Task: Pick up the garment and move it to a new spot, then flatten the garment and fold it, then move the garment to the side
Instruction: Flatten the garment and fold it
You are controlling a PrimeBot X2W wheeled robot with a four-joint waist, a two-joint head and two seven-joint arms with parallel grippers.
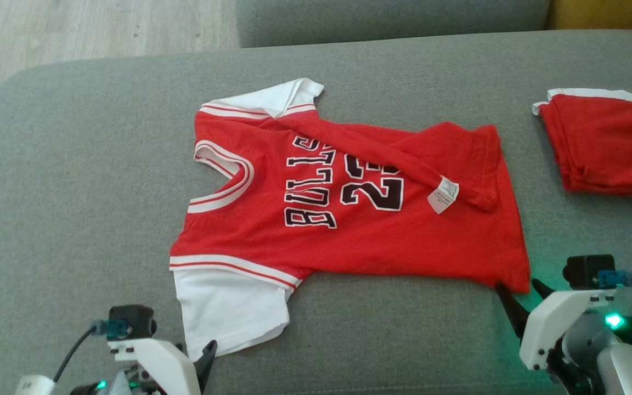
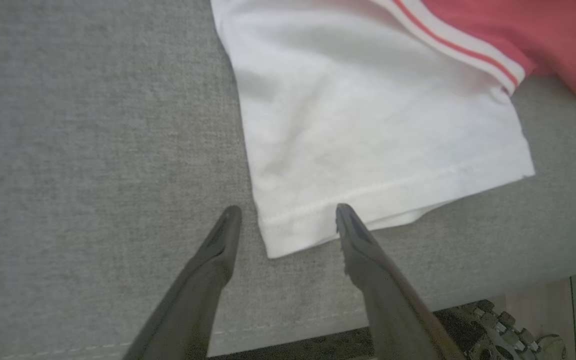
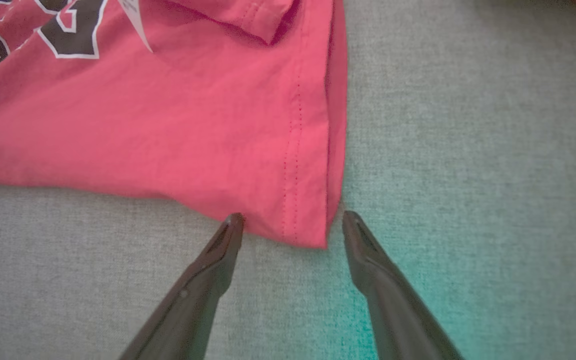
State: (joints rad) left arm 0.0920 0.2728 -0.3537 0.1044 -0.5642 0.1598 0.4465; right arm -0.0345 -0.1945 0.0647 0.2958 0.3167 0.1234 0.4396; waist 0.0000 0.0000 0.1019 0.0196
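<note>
Now grey cushion (image 1: 74, 164) carries red jersey (image 1: 404, 236); pale wood floor (image 1: 74, 33) beyond; left tool (image 2: 288, 210), right tool (image 3: 293, 216) both wide apart, empty.

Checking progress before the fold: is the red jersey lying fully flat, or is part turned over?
Spread but not flat: a flap of the jersey lies folded across its front, care label showing.

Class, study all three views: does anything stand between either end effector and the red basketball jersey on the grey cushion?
Nothing visible does. The open left end effector straddles the white sleeve hem of the red fabric basketball jersey; the open right end effector straddles its red bottom corner. A folded red garment lies apart, rightward.
</note>
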